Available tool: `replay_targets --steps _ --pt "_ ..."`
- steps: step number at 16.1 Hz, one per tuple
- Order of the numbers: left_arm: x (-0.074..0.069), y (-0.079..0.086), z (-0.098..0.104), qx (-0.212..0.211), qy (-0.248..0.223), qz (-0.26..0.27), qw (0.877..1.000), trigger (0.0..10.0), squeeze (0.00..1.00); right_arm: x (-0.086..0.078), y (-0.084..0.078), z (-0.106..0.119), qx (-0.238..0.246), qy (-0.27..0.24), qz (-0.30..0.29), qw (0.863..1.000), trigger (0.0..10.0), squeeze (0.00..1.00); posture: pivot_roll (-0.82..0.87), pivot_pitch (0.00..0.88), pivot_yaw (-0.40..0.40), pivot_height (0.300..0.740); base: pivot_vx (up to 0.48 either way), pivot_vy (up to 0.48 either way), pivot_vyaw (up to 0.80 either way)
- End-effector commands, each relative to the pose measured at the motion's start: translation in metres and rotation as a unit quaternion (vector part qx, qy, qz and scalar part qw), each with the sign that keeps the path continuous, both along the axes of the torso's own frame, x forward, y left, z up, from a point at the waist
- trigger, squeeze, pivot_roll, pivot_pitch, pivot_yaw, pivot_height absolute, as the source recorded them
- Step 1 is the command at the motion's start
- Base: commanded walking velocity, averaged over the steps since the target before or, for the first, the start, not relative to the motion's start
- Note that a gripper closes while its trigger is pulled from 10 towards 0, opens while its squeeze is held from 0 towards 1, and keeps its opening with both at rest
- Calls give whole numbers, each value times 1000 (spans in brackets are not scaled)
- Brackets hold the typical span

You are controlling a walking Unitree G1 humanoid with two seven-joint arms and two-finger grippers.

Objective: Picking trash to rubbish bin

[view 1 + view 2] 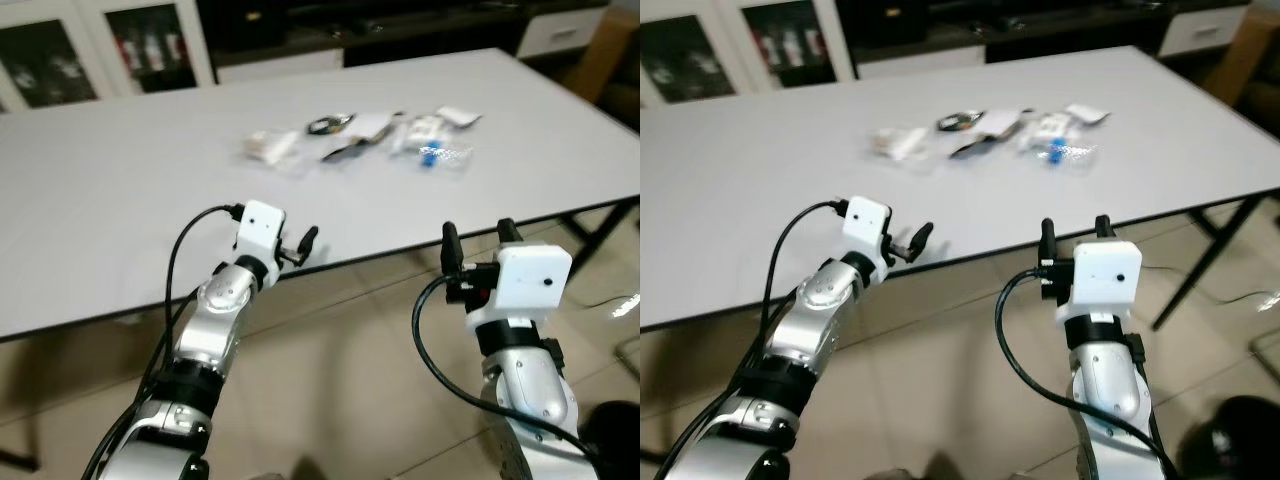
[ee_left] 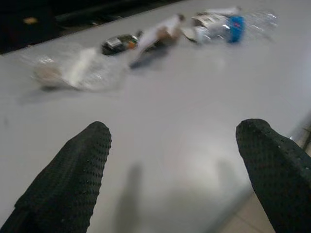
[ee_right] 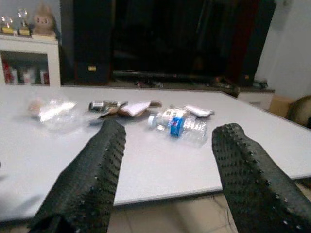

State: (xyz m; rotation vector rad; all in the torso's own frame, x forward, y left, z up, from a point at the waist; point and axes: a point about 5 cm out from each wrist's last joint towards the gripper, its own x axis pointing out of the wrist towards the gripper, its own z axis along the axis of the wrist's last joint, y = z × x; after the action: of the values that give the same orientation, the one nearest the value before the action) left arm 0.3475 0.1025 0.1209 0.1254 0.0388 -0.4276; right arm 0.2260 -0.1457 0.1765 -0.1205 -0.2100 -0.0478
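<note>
The trash lies in a loose row toward the far side of the white worktop (image 1: 120, 200), well apart from its near edge. At the left end is a crumpled clear bag (image 1: 272, 147) with something pale inside; next come a small dark wrapper (image 1: 328, 125) and a flat white packet (image 1: 366, 127) partly over a dark strip. Toward the right end, a crushed clear bottle (image 3: 181, 125) with a blue label lies on its side, and just beyond it rests a small white packet (image 1: 458, 116).
</note>
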Motion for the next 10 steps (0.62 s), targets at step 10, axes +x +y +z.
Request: replay_targets --steps 10 --pt "-5 -26 7 -35 -4 -86 996 10000 0 2 -10 5 5 -10 -47 999 10000 0 39 89 43 740 0 0 -211"
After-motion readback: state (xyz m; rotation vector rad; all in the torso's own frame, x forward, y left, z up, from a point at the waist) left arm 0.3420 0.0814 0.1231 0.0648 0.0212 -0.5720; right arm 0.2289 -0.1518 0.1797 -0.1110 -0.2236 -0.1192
